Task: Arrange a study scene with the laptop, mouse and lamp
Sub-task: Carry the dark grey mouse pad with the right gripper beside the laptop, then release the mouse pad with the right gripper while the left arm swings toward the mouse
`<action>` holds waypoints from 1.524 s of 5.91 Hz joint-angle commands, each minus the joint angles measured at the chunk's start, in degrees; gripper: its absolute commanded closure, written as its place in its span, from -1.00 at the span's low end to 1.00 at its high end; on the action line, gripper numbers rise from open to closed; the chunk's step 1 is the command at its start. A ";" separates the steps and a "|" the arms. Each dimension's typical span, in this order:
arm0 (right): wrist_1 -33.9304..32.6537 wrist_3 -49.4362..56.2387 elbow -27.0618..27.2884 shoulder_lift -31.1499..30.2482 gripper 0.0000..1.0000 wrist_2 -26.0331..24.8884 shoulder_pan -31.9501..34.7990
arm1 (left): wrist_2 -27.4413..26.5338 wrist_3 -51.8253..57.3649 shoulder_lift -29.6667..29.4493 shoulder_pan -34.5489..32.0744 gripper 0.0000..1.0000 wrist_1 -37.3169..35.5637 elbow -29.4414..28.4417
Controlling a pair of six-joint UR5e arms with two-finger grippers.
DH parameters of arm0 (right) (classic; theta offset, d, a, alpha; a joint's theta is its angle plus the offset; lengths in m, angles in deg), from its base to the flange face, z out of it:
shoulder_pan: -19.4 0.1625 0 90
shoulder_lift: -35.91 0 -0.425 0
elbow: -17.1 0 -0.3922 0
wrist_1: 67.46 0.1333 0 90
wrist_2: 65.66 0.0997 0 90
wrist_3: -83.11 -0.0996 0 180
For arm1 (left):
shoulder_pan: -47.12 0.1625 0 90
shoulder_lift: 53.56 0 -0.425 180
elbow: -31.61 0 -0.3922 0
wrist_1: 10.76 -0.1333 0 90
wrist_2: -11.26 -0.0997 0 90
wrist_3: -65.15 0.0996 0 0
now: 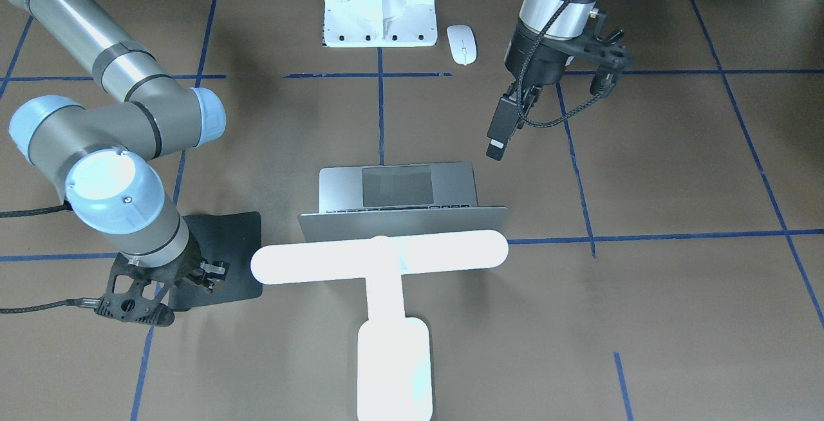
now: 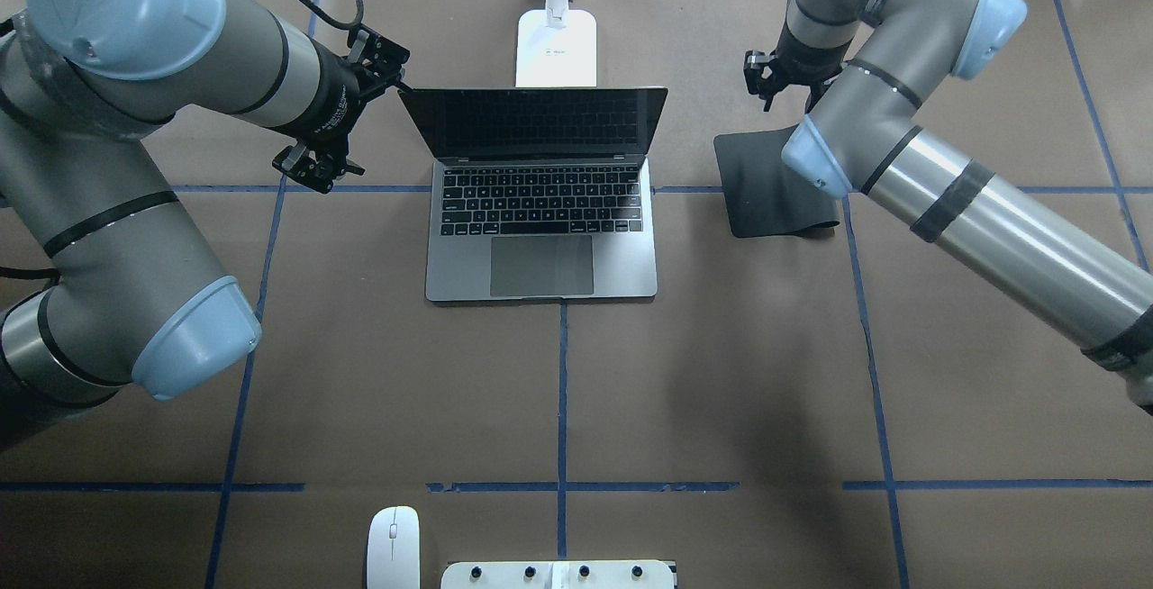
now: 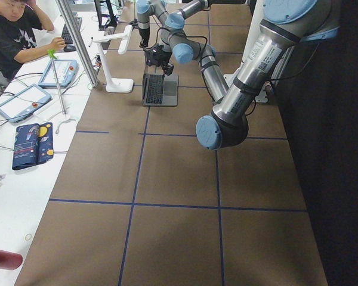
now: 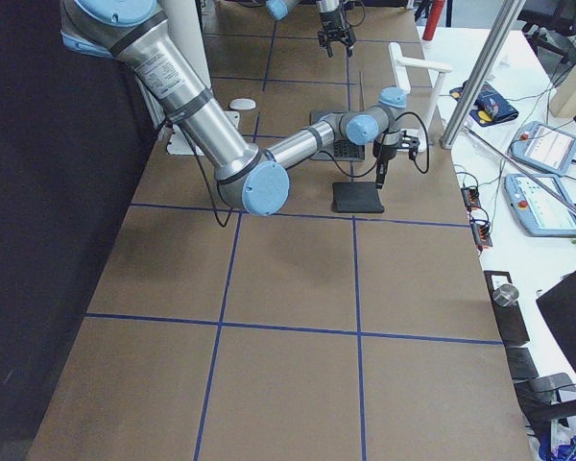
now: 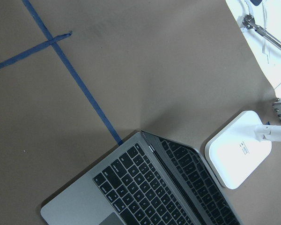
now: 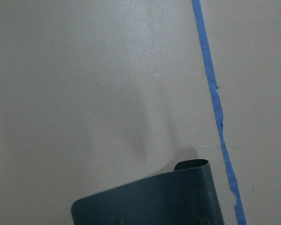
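Note:
The laptop stands open mid-table, its dark screen facing the robot. The lamp glows white behind it, and its base shows in the overhead view. The mouse lies by the robot's base, far from both grippers. My left gripper hangs above the table beside the laptop's left side; its fingers are open and hold nothing. My right gripper hovers over the far edge of the black mat, fingers apart and empty. The mat's corner curls up in the right wrist view.
The white robot pedestal stands at the table's near edge beside the mouse. Blue tape lines cross the brown table. A seated person and tablets are at the bench past the table's far side.

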 commanded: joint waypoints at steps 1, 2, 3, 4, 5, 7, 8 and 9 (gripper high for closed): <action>-2.17 0.08 8.04 -5.66 -1.00 3.96 2.51 | -0.09 0.25 3.45 0.26 -1.00 -0.09 2.15; -6.19 0.25 15.84 -9.70 -1.00 4.05 3.30 | 0.00 0.60 6.53 0.78 -1.00 -0.18 5.04; -7.62 2.78 22.53 -14.35 -1.00 4.22 4.87 | -0.09 1.30 7.95 3.14 -1.00 -0.18 5.86; -7.64 5.07 29.38 -21.27 -1.00 4.74 5.67 | -0.52 6.61 12.84 10.12 -1.00 -1.22 9.78; -7.46 6.40 34.15 -26.22 -1.00 8.40 7.24 | -0.44 12.67 17.33 14.54 -1.00 -1.23 13.04; -7.11 8.16 37.97 -30.22 -1.00 11.25 9.45 | -4.36 20.08 21.76 29.63 -1.00 -1.23 14.21; -7.11 8.25 37.89 -30.13 -1.00 11.25 9.37 | -7.96 22.11 22.90 37.10 -1.00 -1.14 13.52; -7.11 8.25 37.97 -29.96 -1.00 11.25 9.37 | -8.00 22.65 22.91 38.57 -1.00 -0.97 12.81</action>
